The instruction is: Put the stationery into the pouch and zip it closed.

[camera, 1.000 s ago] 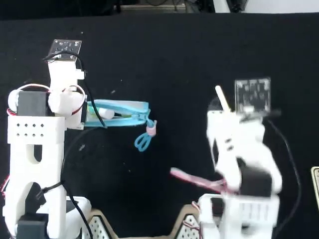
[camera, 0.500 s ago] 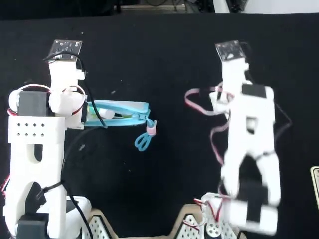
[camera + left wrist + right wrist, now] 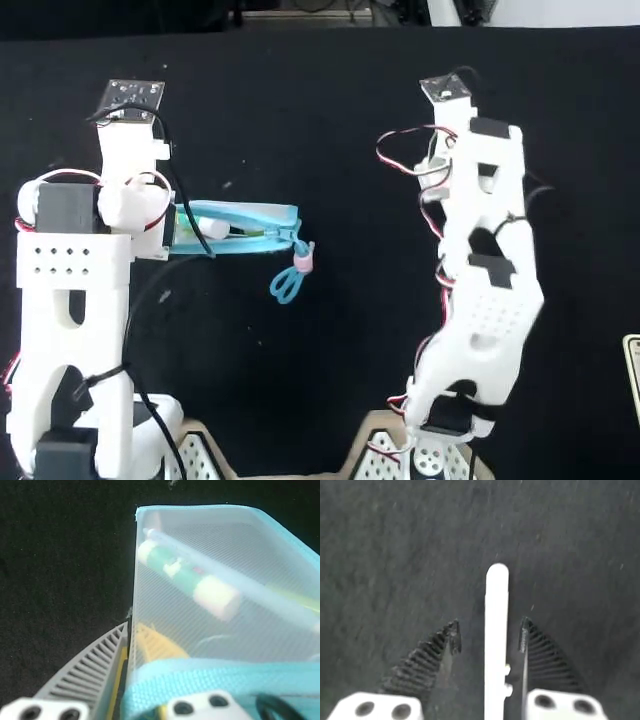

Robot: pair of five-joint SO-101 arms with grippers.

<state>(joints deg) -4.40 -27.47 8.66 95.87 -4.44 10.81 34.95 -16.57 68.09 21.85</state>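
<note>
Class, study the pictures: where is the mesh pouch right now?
The mesh pouch is on the left of the high view, one end clamped in the left tool, with its zip-pull loop at the other end.

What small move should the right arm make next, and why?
Probably close the right claw, then swing it back toward the translucent blue mesh pouch. It is open around a slim white pen and sits far across the black table from the pouch, which the left claw holds by one end with a green-and-white stick already inside. Whether the zip is open enough is unclear.
</note>
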